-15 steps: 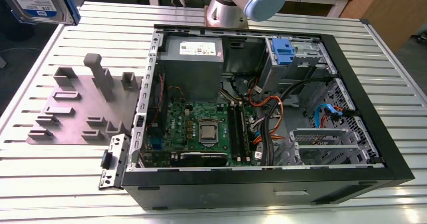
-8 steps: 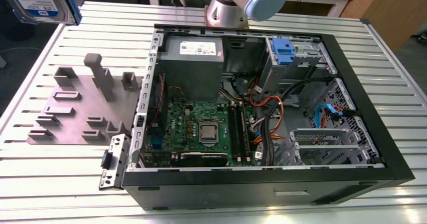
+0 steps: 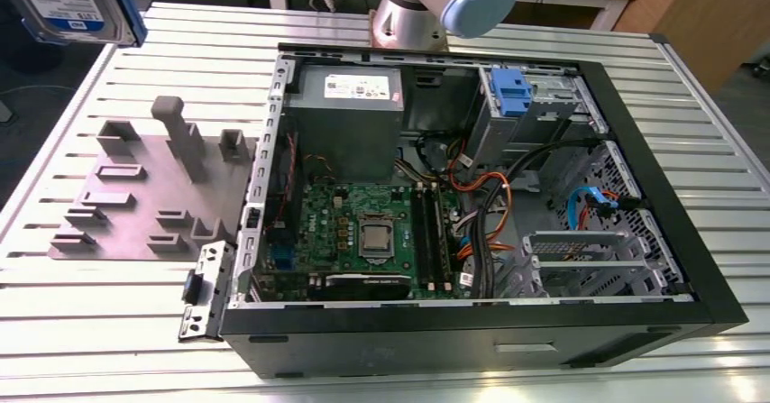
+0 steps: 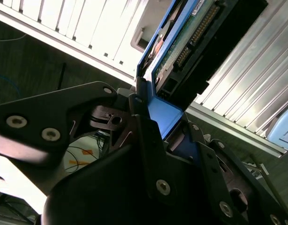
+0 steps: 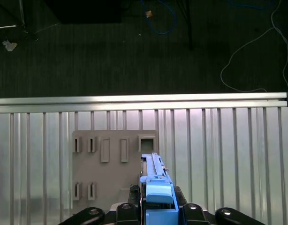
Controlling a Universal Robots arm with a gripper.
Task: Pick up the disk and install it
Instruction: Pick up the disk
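One disk (image 3: 70, 2) hangs in the air at the exterior view's far left, over the far left corner of the slatted aluminium table (image 3: 108, 349). It is well apart from the computer case (image 3: 481, 331). It is a flat silver-grey hard drive with a white-and-blue label on its face and a blue plastic rail down the side. In the second wrist view the one gripper (image 4: 163, 115) is clamped on the disk's blue-railed end, black fingers (image 4: 145, 126) pressed to either side. There the drive's underside shows a green circuit board and a row of connector pins. In the first wrist view the disk (image 5: 153, 166) is edge-on, just above one grey fixture plate (image 5: 113, 180) with several rectangular slots.

Moving right in the exterior view, that same fixture plate lies flat on the table with upright posts, just beside the case. A single metal bracket (image 3: 205, 290) lies at the case's near left corner. The one open case holds one grey power supply (image 3: 349, 96), one green motherboard (image 3: 349, 232), one blue latch piece (image 3: 511, 92) on the drive bay, and a bundle of orange and black cables (image 3: 481, 191). One robot arm (image 3: 421, 6) stands behind the case.
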